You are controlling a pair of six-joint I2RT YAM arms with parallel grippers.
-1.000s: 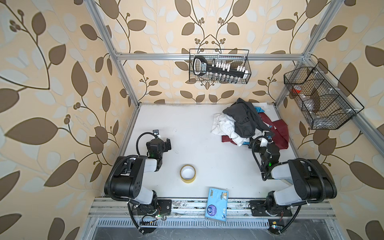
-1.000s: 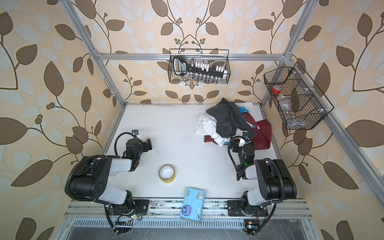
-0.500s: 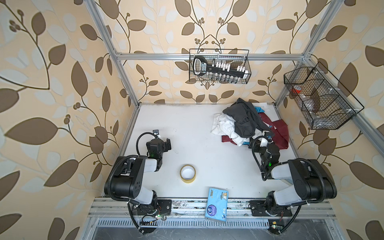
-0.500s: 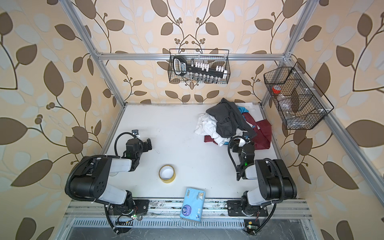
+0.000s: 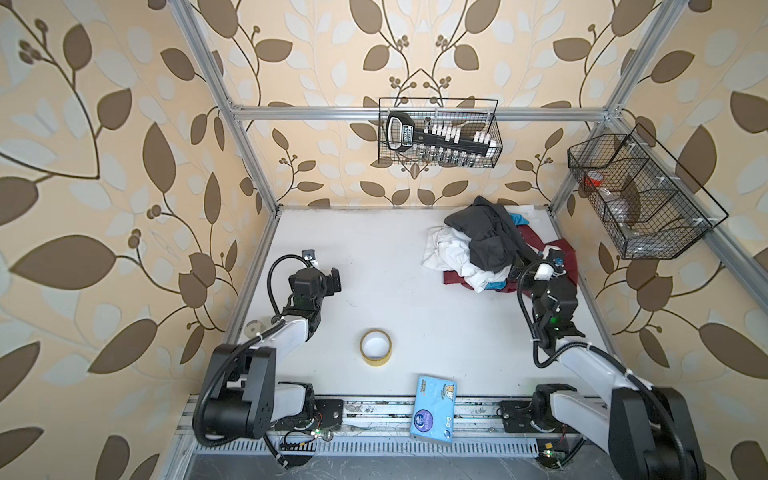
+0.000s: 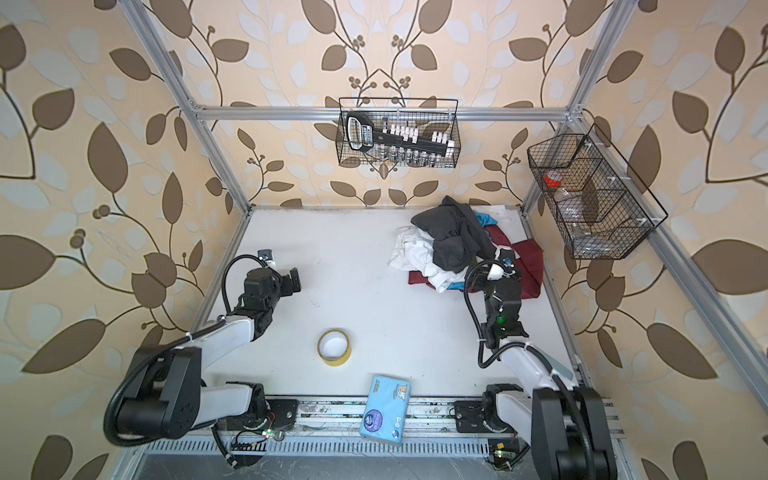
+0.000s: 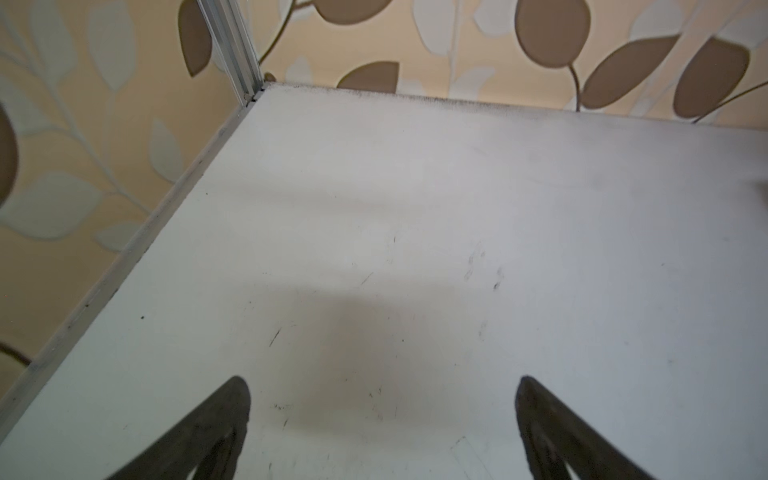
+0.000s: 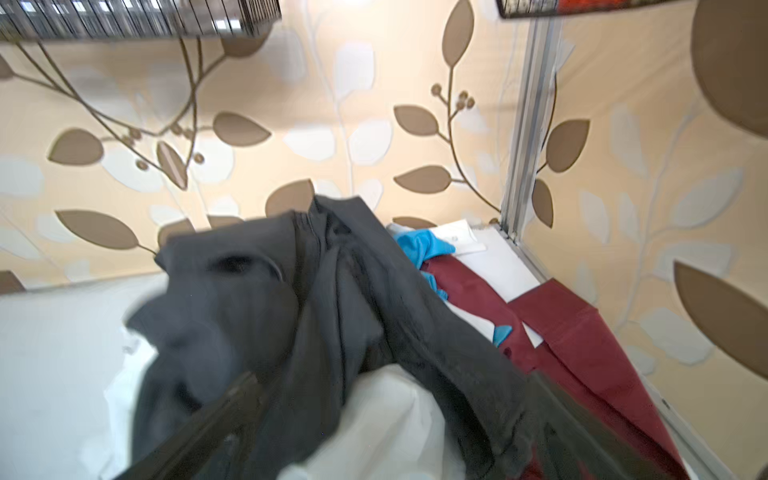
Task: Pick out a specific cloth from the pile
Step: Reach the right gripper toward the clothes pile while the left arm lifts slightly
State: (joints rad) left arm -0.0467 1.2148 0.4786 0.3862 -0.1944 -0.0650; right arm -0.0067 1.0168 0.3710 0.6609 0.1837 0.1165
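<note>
Both top views look steeply down from high above the 6 o'clock edge, sharing almost the whole counter (image 5: 395,257). The left wrist view sits low over bare counter, facing the 11 o'clock corner. The right wrist view faces 1 o'clock, very close to the pile (image 8: 291,332).

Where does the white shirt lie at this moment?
In both top views the white shirt lies far right on the table, on the heap's left side, partly under the dark grey garment and over a maroon cloth.
</note>
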